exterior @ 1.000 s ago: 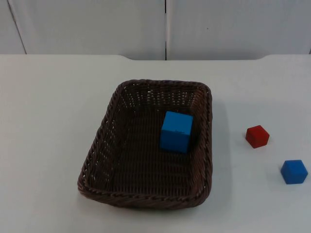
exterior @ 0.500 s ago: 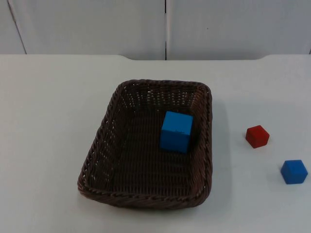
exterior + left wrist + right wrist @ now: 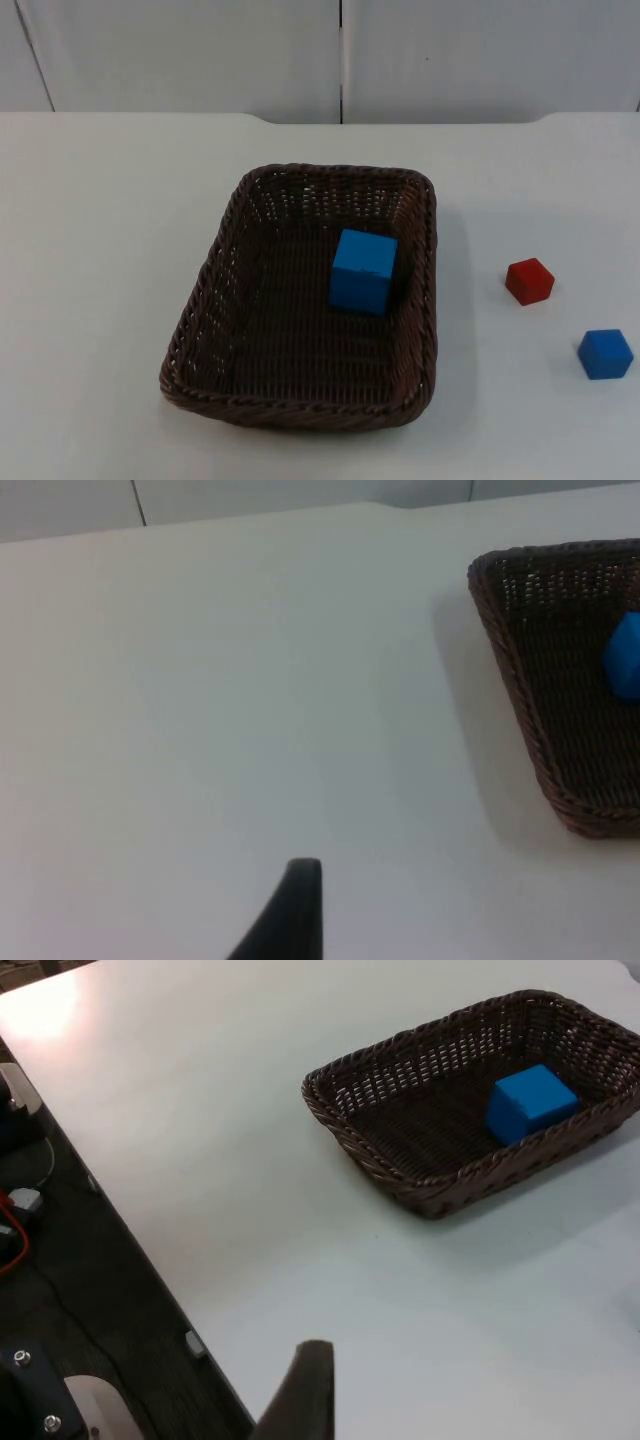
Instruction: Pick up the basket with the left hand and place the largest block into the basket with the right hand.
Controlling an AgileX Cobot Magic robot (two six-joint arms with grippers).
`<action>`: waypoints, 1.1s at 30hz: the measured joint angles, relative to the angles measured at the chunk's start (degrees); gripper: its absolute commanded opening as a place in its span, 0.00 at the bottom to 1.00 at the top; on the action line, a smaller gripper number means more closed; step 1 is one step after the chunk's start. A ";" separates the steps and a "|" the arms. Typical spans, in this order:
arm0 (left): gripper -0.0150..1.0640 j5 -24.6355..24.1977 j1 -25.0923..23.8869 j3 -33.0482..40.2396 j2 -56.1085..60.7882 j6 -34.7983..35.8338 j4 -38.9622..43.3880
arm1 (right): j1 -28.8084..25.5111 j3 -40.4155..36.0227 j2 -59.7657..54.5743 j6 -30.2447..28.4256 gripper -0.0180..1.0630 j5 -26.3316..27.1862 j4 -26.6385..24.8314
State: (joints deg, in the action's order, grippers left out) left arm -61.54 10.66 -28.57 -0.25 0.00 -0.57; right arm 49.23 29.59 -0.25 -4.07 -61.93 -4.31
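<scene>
The big blue block [image 3: 363, 271] is sitting inside the basket [image 3: 205, 300] mid-tabletop [image 3: 100, 250], by its right wall. Both grippers are empty; can't tell whether either is open or closed.

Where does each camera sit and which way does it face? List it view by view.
Top view: fixed above, looking down and forward at the table, basket, large blue block, red block and small blue block.
Left wrist view: off the basket's side, with a black fingertip.
Right wrist view: above the table edge, facing the basket; black fingertip.
All three share the basket and large blue block.
</scene>
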 measured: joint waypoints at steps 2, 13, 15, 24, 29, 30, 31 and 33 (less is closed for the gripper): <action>0.88 0.00 0.00 0.00 0.00 0.00 0.00 | 0.00 0.00 0.00 0.00 0.78 0.00 0.00; 0.99 0.00 0.00 0.00 0.00 0.00 0.00 | 0.00 0.00 0.00 0.00 0.99 0.00 0.00; 0.99 0.00 0.00 0.00 0.00 0.00 0.00 | 0.00 0.00 0.00 0.00 0.99 0.00 0.00; 0.99 0.00 0.00 0.00 0.00 0.00 0.00 | 0.00 0.00 0.00 0.00 0.99 0.00 0.00; 0.99 0.00 0.00 0.00 0.00 0.00 0.00 | 0.00 0.00 0.00 0.10 0.99 0.00 0.00; 0.99 0.00 0.00 0.00 0.00 0.00 0.00 | 0.00 0.00 0.00 0.10 0.99 0.00 0.00; 0.99 0.00 0.00 0.00 0.00 0.00 0.00 | 0.00 0.00 0.00 0.10 0.99 0.00 0.00; 0.99 0.00 0.00 0.00 0.00 0.00 0.00 | 0.00 0.00 0.00 0.10 0.99 0.00 0.00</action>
State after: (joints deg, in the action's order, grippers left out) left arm -61.54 10.66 -28.57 -0.25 0.00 -0.57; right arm 49.23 29.59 -0.25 -3.96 -61.93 -4.31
